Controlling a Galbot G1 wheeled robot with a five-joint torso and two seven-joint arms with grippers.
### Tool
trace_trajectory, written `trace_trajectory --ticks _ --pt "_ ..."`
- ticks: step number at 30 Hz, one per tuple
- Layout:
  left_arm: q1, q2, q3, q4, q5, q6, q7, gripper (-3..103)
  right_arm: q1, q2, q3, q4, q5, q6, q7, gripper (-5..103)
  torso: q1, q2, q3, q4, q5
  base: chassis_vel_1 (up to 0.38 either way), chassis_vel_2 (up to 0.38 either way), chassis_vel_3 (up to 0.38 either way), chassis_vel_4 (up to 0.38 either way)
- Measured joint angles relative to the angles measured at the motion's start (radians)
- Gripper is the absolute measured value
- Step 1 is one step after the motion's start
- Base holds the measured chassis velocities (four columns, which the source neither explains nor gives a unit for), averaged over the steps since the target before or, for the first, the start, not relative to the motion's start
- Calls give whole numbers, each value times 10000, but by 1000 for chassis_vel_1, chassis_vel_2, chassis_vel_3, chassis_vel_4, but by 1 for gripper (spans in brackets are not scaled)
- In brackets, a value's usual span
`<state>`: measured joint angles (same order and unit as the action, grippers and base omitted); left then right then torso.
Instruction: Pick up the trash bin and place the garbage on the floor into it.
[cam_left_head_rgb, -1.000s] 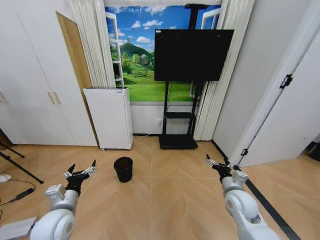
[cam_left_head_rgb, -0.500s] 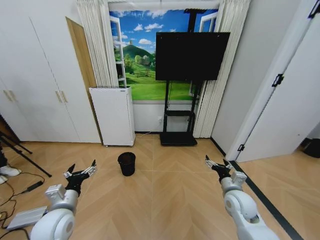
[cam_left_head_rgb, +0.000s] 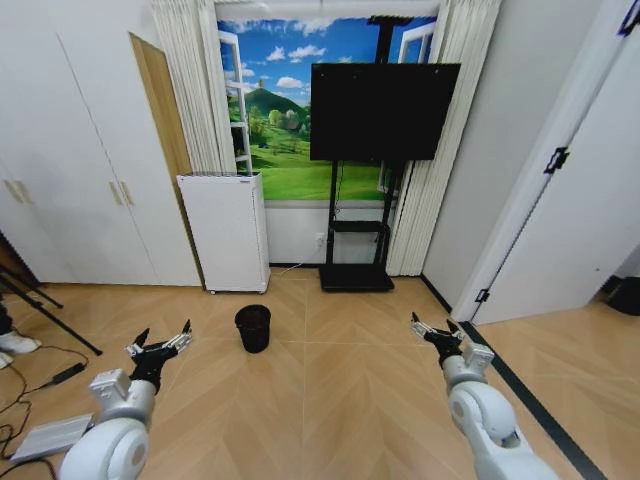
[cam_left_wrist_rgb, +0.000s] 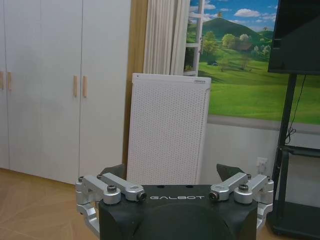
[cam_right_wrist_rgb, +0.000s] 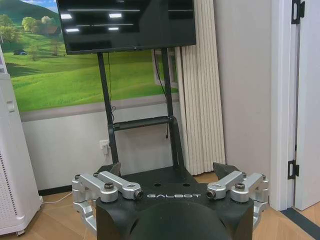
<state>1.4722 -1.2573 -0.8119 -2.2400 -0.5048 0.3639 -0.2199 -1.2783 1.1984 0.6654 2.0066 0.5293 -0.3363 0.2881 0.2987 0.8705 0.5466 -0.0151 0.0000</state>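
Observation:
The trash bin (cam_left_head_rgb: 253, 327) is a small black round bin standing upright on the wooden floor, a little left of the middle. My left gripper (cam_left_head_rgb: 160, 345) hovers low at the left, open and empty, short of the bin and to its left. Over at the right my right gripper (cam_left_head_rgb: 432, 328) is likewise open with nothing in it. In the left wrist view the left gripper (cam_left_wrist_rgb: 172, 172) points at the white appliance. From the right wrist the right gripper (cam_right_wrist_rgb: 167, 169) faces the TV stand. The garbage is out of view.
A white perforated appliance (cam_left_head_rgb: 225, 232) stands against the wall behind the bin. A TV on a black stand (cam_left_head_rgb: 356, 280) is to its right. White wardrobes (cam_left_head_rgb: 70, 170) line the left; tripod legs and cables (cam_left_head_rgb: 40, 320) lie at far left. A door (cam_left_head_rgb: 570, 200) is at right.
The whole head picture has shifted, so the camera moved; the bin now sits slightly higher and smaller in view. Both arms hold the same pose, fingers still spread.

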Motion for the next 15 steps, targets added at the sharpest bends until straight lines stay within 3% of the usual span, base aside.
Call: trace_trajectory --ticks 12,15 --pt "7 -6 1 -50 -1 -2 0 100 -126 19 111 130 -24 3 30 100 -2 0 -1 -1 0 32 33 -33 -34" --pt "16 -35 2 -62 -7 -5 -9 100 -107 -3 86 14 -76 348 24 100 -2 1 -1 0 -3 70 80 -60 -74"
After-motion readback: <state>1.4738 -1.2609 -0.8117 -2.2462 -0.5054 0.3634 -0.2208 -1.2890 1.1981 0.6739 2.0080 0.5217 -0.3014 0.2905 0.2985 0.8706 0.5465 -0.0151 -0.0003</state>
